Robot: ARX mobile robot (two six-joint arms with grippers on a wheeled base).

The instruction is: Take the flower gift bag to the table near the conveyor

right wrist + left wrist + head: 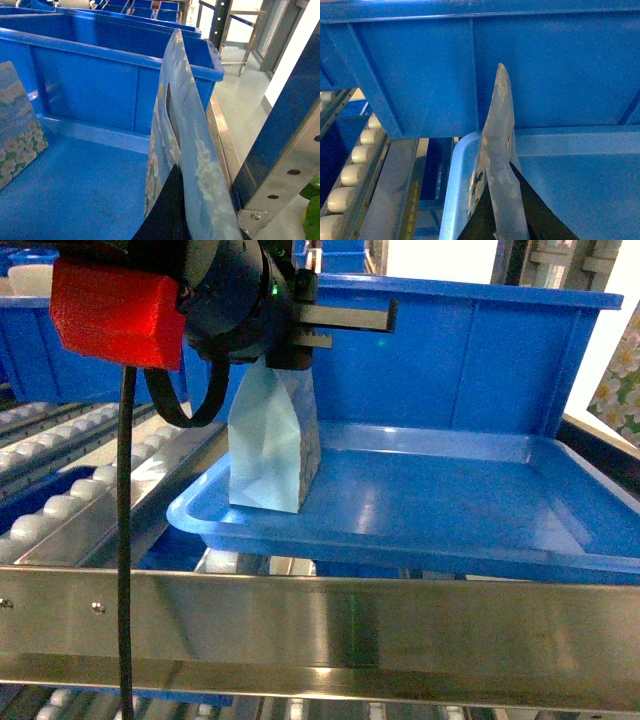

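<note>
A pale blue flower gift bag (265, 445) stands upright at the left end of a blue tray (450, 515). My left gripper (300, 332) is shut on its top edge. In the left wrist view the bag's folded top (497, 150) rises from between the dark fingers (540, 222). My right gripper (186, 222) is shut on the top of a second flower gift bag (182, 130), held over the tray's right side. A strip of that bag (625, 370) shows at the head view's right edge. The conveyor (60, 475) of white rollers runs on the left. The table is out of view.
A deep blue bin (470, 350) stands right behind the tray. A shiny steel rail (320, 625) crosses the front. A steel frame post (285, 165) is close on the right of the right-hand bag. The left arm's black cable (125, 540) hangs down at the left.
</note>
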